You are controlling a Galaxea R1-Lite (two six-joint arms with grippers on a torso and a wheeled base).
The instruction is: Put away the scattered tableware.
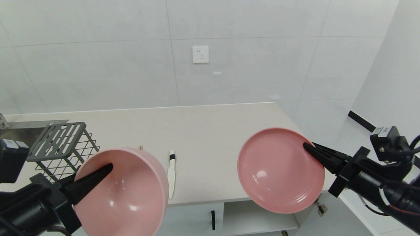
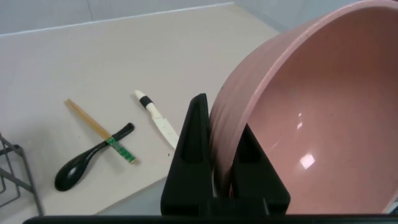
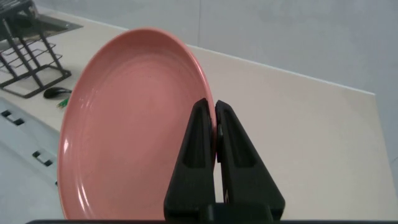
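Tableware is partly in the air and partly on the table. The pink bowl [image 1: 128, 193] fills the lower left of the head view, lifted and tipped so its hollow faces the camera. The left gripper [image 1: 108, 168] pinches its rim, one finger inside and one outside. The pink plate [image 1: 279, 170] sits lower right, tilted up on edge with its face toward the camera. Its lower part hangs past the table's [image 1: 203, 131] front edge. The right gripper [image 1: 306, 146] is pressed tight on the plate's right rim.

Between the two, in the lower centre, a white knife [image 1: 171, 173] with a black band lies flat just right of the bowl, one end close to the front edge. The left wrist view also shows a black spoon [image 2: 90, 163] near the knife, with wooden chopsticks [image 2: 99, 130] lying across its handle.

A grey wire rack [image 1: 62, 147] stands at the left of the frame, behind the bowl. The table's middle and back are bare up to the tiled wall — its right edge ends just behind the plate. A dark handle [image 1: 213, 219] shows on the cupboard front below.
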